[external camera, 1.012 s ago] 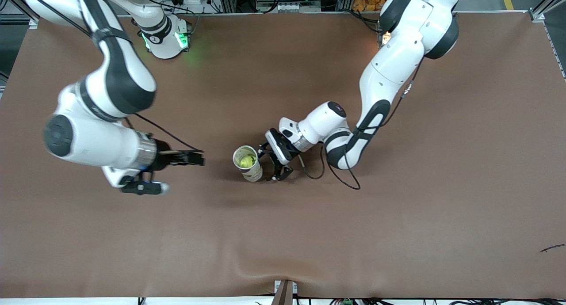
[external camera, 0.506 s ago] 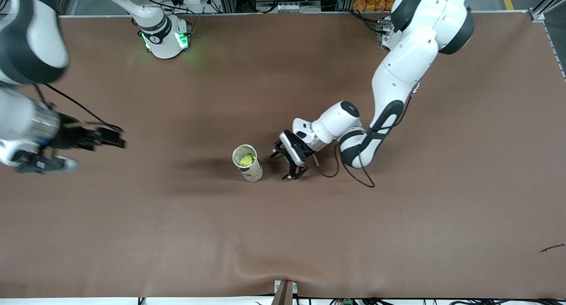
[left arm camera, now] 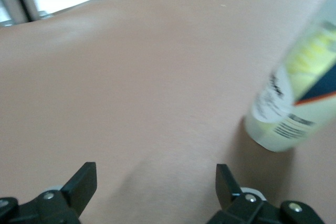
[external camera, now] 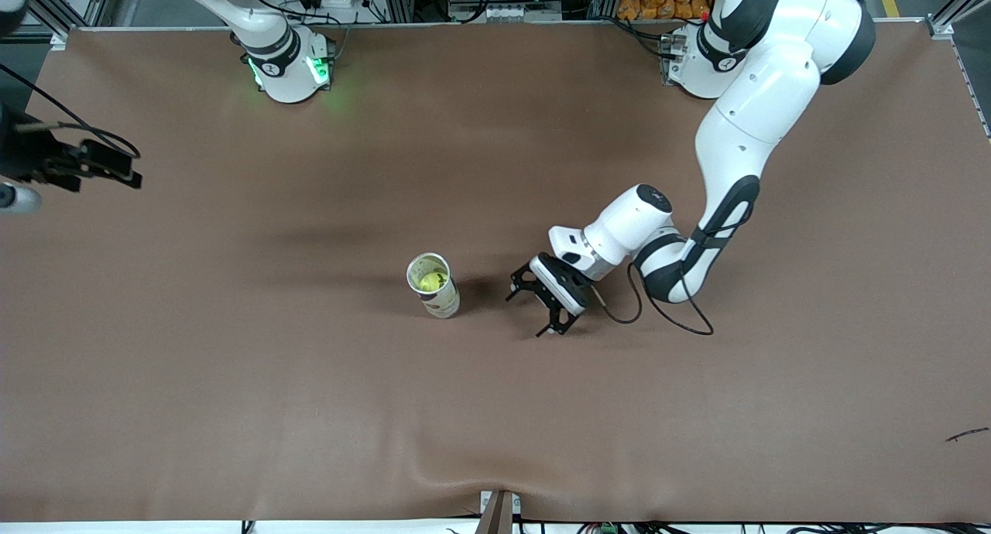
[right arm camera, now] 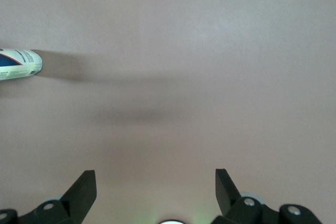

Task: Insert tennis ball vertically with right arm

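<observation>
Now both grippers, left point(external camera: 536, 311) & right point(external camera: 116, 167), apart, empty; can point(external camera: 433, 285) upright mid-table.

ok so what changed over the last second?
Both arms pulled away from the can. The right gripper, open and empty, swung out toward the right arm's end of the table. The left gripper, also open, backed off toward the left arm's end. The can stayed upright in place, tennis ball inside.

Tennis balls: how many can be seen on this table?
1: the tennis ball sits inside the upright tube mid-table. More could be hidden beneath it.
</observation>
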